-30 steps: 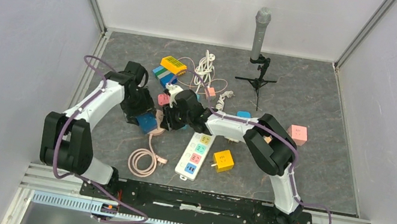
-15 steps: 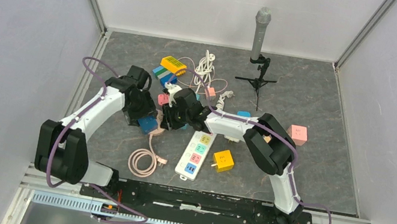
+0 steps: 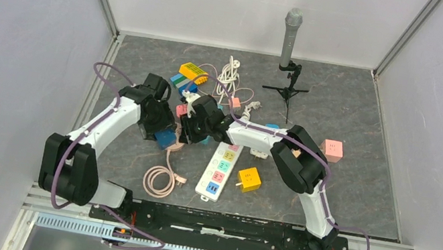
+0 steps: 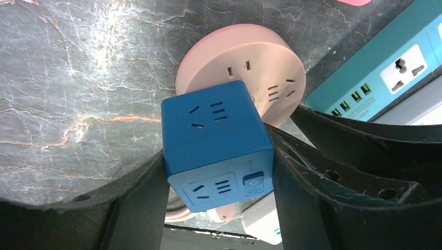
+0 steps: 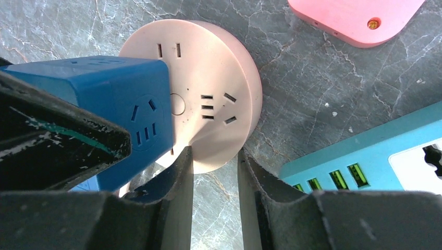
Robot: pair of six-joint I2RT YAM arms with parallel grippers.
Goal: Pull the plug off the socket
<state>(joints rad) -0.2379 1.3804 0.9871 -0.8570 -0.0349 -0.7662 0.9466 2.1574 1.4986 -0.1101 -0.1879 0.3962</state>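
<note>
A blue cube plug [image 4: 216, 146] sits against the face of a round pink socket [image 4: 240, 67] on the grey table. My left gripper [image 4: 216, 174] is shut on the cube's two sides; in the top view it [image 3: 160, 130] stands left of centre over the blue cube plug [image 3: 165, 138]. My right gripper [image 5: 213, 156] comes in from the right, and its fingers [image 5: 182, 172] pinch the near rim of the pink socket [image 5: 208, 104]. The blue cube plug [image 5: 130, 99] covers the socket's left part. Any prongs between cube and socket are hidden.
A teal power strip [image 5: 365, 161] lies just right of the socket and a pink cube [image 5: 354, 15] beyond it. A white power strip [image 3: 219, 169], yellow cube [image 3: 249, 178], coiled pink cable [image 3: 160, 179], further sockets and cables [image 3: 213, 76] and a microphone stand [image 3: 290, 41] crowd the table.
Both grippers with the cube and socket have stayed almost still. The right jaws have narrowed a little on the socket's rim.
</note>
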